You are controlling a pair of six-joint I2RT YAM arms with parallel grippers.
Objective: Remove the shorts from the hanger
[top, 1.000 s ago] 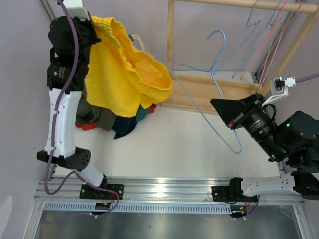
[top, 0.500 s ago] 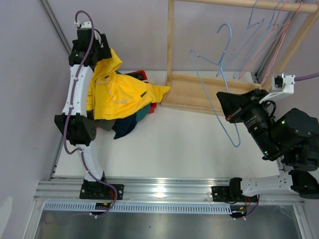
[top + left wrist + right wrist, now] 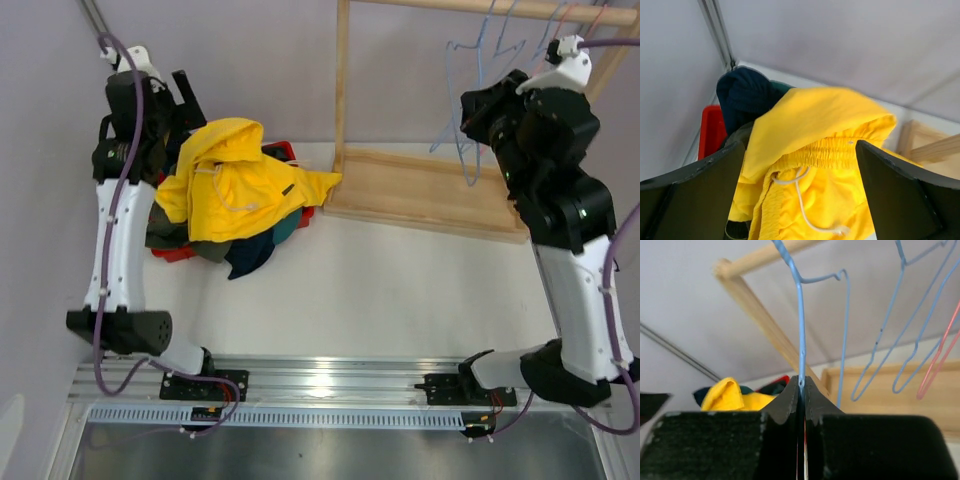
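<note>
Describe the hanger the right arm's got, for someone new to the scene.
Find the wooden rack at the back right. Several wire hangers hang along its top rail; yours is the light blue hanger pinched in the shut right gripper, while the others hang free.
</note>
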